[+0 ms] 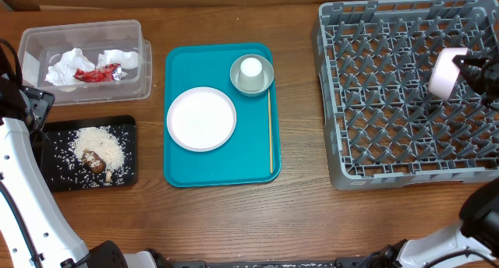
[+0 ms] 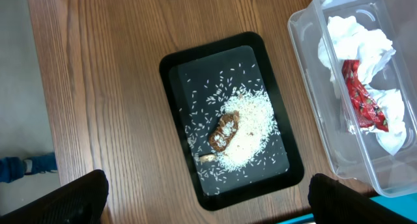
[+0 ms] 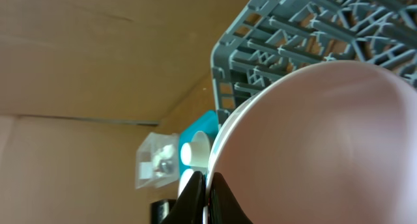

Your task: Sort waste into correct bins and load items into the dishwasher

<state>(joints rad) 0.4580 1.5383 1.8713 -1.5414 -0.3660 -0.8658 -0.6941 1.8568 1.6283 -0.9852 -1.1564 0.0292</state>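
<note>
Wood table (image 1: pixel 296 221); right hand (image 1: pixel 461 66) pinches pinkish dish (image 1: pixel 442 75) over rack (image 1: pixel 374 104)

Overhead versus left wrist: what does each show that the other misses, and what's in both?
Overhead only: the dish rack, with the right gripper shut on the pinkish-white dish over it; and the white plate, the grey bowl holding the white cup, and the wooden stick on the teal tray. Left wrist only: the grey floor past the table's edge. Both: the left gripper, spread wide open, the black tray with rice and the brown lump, the clear tub with napkins and the red wrapper, and an edge of the teal tray.
</note>
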